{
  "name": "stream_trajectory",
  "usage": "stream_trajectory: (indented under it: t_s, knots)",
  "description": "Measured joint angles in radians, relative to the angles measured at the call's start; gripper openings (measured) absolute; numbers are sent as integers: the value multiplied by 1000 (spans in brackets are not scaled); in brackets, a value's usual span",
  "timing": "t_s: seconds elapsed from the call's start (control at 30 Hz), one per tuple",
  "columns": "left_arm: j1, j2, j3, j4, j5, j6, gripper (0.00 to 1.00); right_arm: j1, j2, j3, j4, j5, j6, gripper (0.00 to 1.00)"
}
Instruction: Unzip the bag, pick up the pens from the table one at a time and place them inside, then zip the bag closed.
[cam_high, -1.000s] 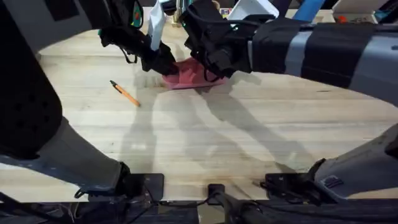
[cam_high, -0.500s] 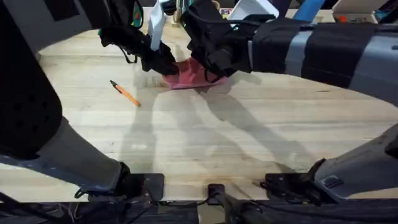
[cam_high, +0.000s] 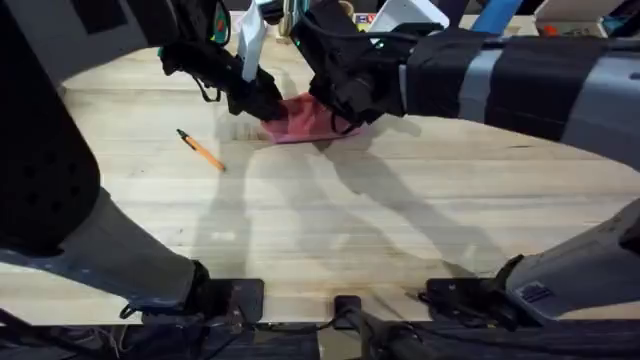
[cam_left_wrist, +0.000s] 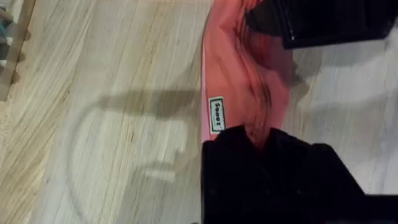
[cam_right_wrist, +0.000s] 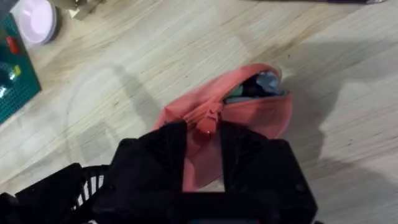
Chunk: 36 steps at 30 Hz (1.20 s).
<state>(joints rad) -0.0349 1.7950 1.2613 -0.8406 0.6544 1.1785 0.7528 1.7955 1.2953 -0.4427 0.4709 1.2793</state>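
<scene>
Fingers (cam_right_wrist: 202, 155) pinch bag (cam_high: 305, 120) lying crosswise.

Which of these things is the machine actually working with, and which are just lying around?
Part of the job:
the pink bag, partly unzipped
the orange pen on the table
left fingers, closed on the bag's end
right fingers, at the zipper pull

Just lying about:
a round pale lid
a green board
</scene>
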Motion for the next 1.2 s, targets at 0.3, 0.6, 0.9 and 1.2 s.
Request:
stream_trajectory:
  t_s: [0.3, 0.6, 0.9, 1.2]
  knots:
    - [0, 0, 0, 0, 0, 0, 42, 0, 0, 0, -2, 0, 0, 202]
    - [0, 0, 0, 0, 0, 0, 42, -2, 0, 0, -3, 0, 0, 43]
    - [0, 0, 0, 0, 0, 0, 42, -2, 0, 0, 17, 0, -28, 31]
    - [0, 0, 0, 0, 0, 0, 42, -4, -3, 0, 47, 0, -120, 31]
